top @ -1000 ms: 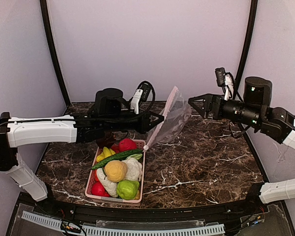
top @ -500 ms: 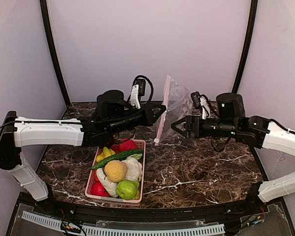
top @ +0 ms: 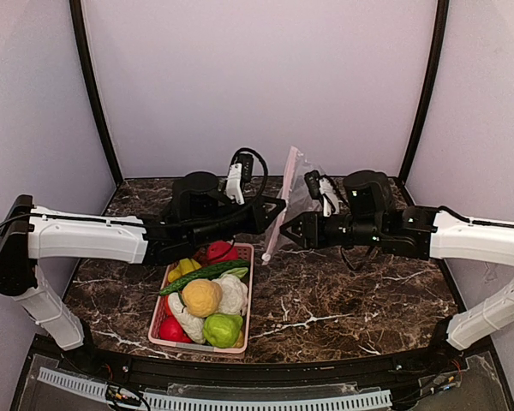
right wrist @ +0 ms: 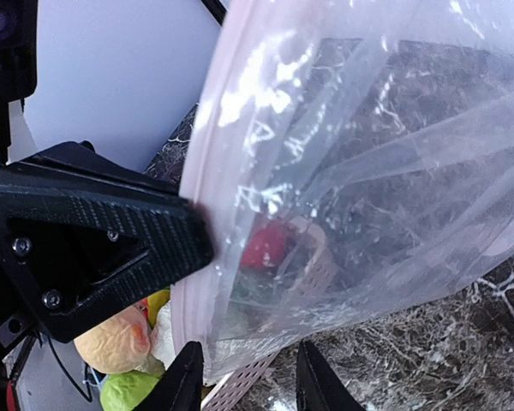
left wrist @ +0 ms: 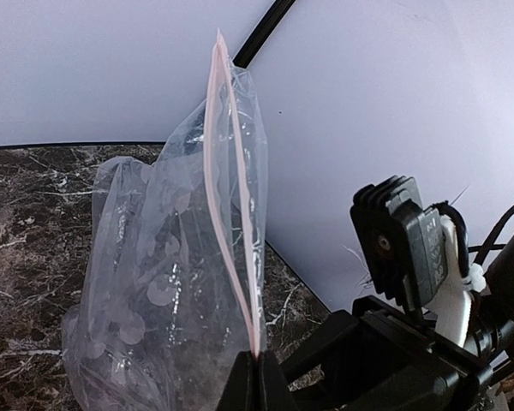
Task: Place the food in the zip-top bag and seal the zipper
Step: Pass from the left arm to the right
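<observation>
The zip-top bag (top: 298, 184) hangs edge-on above the table's middle, clear with white dots (left wrist: 167, 257). My left gripper (top: 278, 208) is shut on the pink zipper (left wrist: 227, 171) around its middle. From the right, my right gripper (top: 285, 229) has come up to the bag's lower corner. Its jaws stand apart (right wrist: 250, 381) with that corner (right wrist: 240, 342) between them, not pinched. The food lies in the pink basket (top: 250, 295): cucumber (top: 204, 274), yellow-orange ball (top: 201, 297), cauliflower (top: 233, 294), red fruit (top: 222, 252), banana (top: 184, 267).
The basket stands on the dark marble table (top: 351, 291), in front of and below the left arm (top: 86, 235). The right arm (top: 463, 235) reaches in from the right. A curved pale wall with black posts (top: 92, 86) closes the back.
My right arm has swung left and down to the bag, and its jaws have narrowed. The bag has turned edge-on and more upright. The left gripper keeps its grip on the zipper.
</observation>
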You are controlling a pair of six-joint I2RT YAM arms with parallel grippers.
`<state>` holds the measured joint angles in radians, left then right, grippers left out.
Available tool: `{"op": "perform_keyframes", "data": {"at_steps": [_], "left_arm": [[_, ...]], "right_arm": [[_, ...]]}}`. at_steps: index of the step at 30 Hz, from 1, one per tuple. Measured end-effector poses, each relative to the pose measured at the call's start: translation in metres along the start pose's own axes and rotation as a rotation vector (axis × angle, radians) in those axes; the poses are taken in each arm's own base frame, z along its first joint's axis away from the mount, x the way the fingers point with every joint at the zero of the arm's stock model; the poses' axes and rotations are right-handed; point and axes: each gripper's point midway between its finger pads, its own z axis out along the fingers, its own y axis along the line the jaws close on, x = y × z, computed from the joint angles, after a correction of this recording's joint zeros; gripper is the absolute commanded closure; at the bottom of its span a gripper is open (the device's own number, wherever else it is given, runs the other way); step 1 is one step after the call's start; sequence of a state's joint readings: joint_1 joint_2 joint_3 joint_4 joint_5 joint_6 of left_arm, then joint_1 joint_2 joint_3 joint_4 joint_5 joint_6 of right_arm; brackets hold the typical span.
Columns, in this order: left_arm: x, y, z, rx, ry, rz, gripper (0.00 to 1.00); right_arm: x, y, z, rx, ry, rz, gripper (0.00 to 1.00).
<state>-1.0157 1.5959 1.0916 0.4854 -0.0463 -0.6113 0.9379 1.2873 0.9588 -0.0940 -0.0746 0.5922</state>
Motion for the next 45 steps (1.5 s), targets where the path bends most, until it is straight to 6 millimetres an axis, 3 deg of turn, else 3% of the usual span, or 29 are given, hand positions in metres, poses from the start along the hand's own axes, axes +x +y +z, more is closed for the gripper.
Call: {"op": "perform_keyframes", "data": {"at_steps": [5, 12, 17, 26, 30, 40, 45], "left_arm": [[0.003, 0.001, -0.002, -0.004, 0.004, -0.002, 0.99], [0.004, 0.002, -0.002, -0.005, 0.001, -0.005, 0.99], [0.002, 0.001, -0.002, -0.003, -0.007, -0.013, 0.99], [0.000, 0.002, -0.002, -0.008, -0.015, -0.026, 0.99], [0.000, 0.002, -0.002, -0.009, -0.018, -0.029, 0.99], [-0.001, 0.001, -0.002, -0.008, -0.025, -0.038, 0.99], [-0.002, -0.002, -0.003, 0.000, -0.030, -0.043, 0.99]], "right_arm": [[-0.007, 0.000, 0.000, 0.007, -0.031, 0.005, 0.81], [-0.011, 0.005, 0.000, -0.018, -0.048, 0.006, 0.65], [-0.011, 0.007, 0.001, -0.029, -0.046, 0.006, 0.61], [0.000, -0.007, 0.020, 0.024, -0.004, 0.012, 0.60], [0.001, -0.006, 0.023, 0.017, 0.004, 0.008, 0.50], [-0.002, 0.014, 0.023, -0.049, -0.018, -0.006, 0.45], [0.000, 0.018, 0.023, -0.059, -0.018, -0.010, 0.56]]}}
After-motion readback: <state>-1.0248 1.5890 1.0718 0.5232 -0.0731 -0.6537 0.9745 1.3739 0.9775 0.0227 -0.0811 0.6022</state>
